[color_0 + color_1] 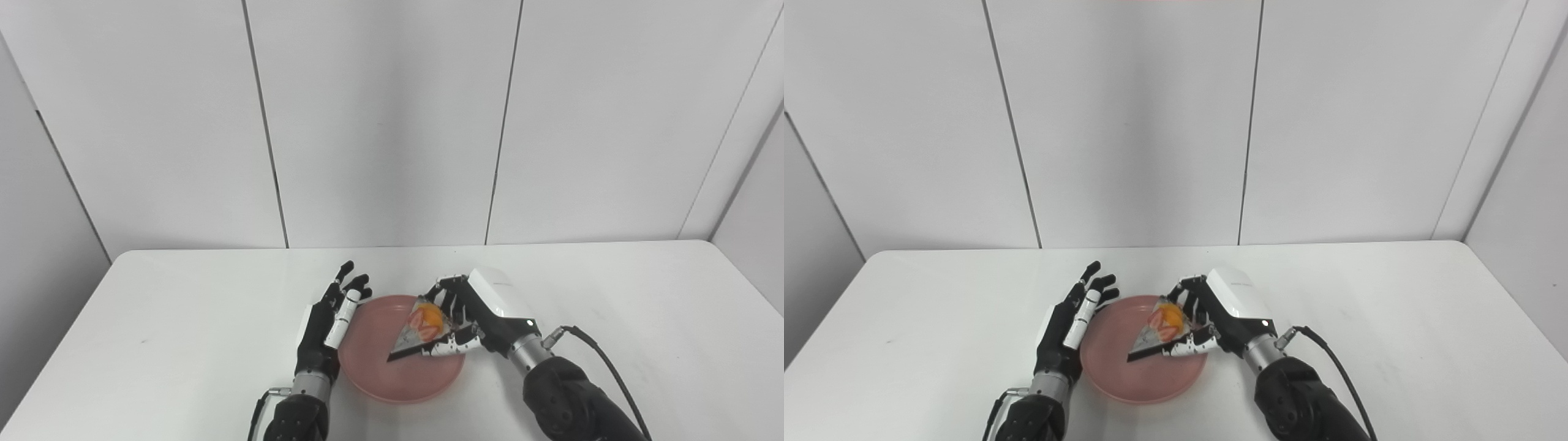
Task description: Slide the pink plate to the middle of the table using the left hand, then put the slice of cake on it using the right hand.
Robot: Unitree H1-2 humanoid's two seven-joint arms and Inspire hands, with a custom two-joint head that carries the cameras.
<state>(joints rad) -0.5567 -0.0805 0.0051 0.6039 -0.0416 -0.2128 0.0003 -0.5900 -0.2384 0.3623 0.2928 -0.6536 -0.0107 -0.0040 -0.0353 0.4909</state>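
White wall panels are seen behind a white table [184, 318]. Near the front middle of the table, a round pink plate [392, 383] with a shallow rim is set. A wedge-shaped slice of cake [419, 331], topped with orange and red fruit and edged by a dark base, is held over the plate by the right hand [471, 318], whose fingers are closed around its wide end. Just beside the plate's left rim, the left hand [327, 321] is held with fingers spread, grasping nothing.
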